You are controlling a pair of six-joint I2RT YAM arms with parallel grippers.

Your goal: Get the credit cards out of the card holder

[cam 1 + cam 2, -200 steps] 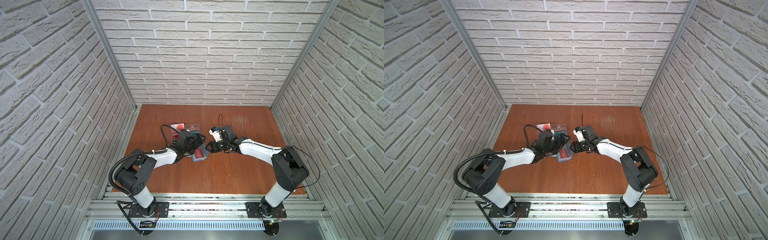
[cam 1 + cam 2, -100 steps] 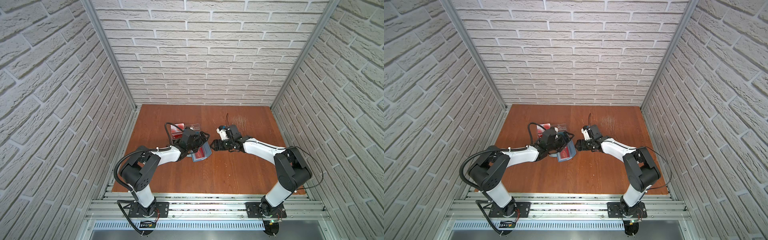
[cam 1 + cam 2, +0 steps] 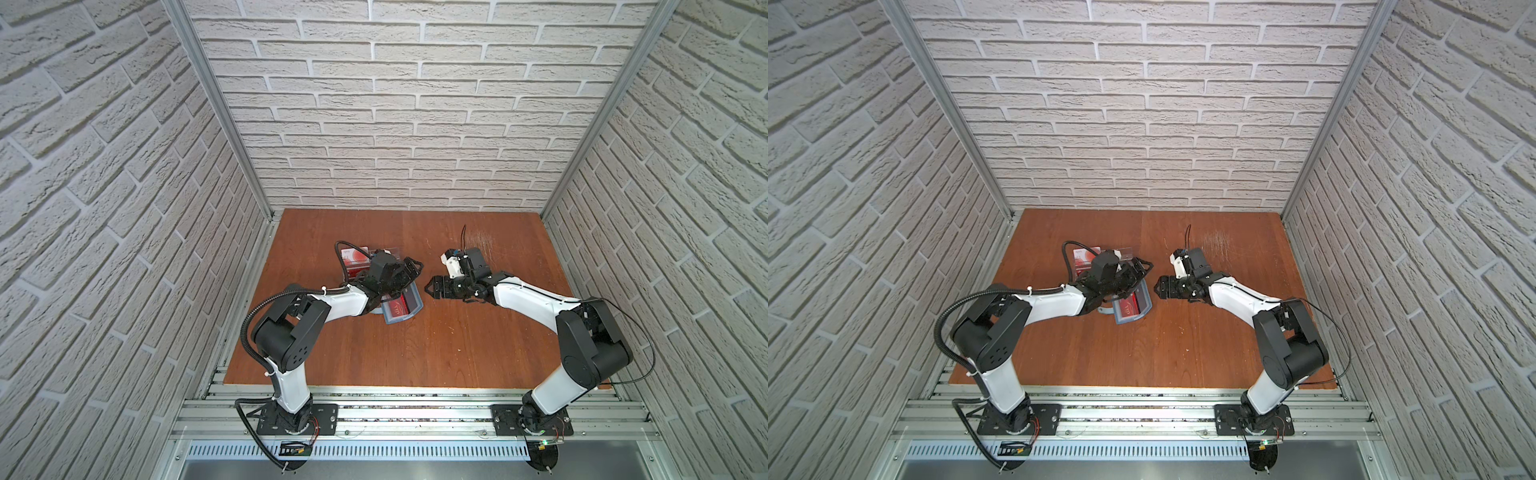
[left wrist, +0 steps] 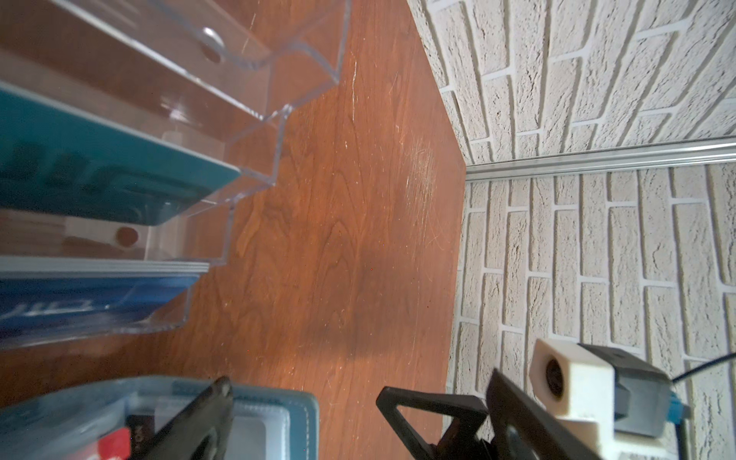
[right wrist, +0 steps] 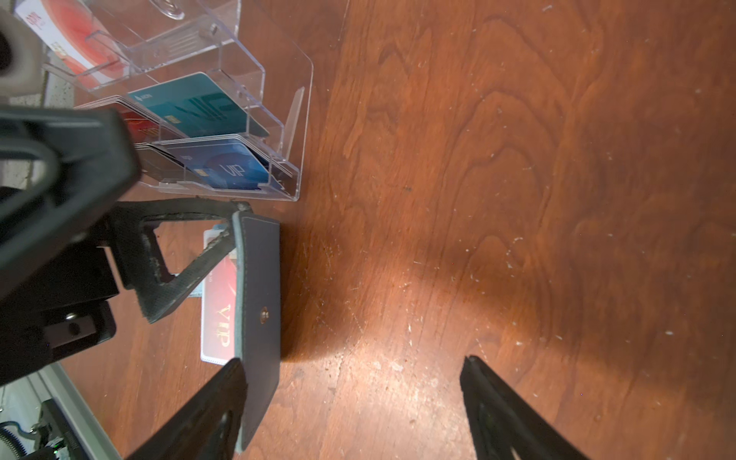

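The slate-blue card holder (image 3: 400,320) (image 3: 1126,321) lies open on the wooden table, one flap (image 5: 259,310) standing upright. A red credit card (image 3: 402,306) (image 5: 217,314) marked VIP lies inside it. My left gripper (image 3: 409,275) (image 4: 358,382) is open above the holder, one finger (image 5: 179,278) reaching down inside against the standing flap. My right gripper (image 3: 431,286) (image 5: 354,382) is open just right of the holder, with only bare table between its fingers. One of its fingertips (image 5: 215,398) is close to the flap's outer face.
A clear acrylic rack (image 3: 368,259) (image 5: 255,99) (image 4: 247,119) stands just behind the holder, with teal, blue and red cards and a white card with a red circle (image 5: 71,51). Brick walls close in the table on three sides.
My right gripper has opened wider and drawn back to the right, away from the card holder. The left gripper has shifted slightly toward the back; the holder stays in place.
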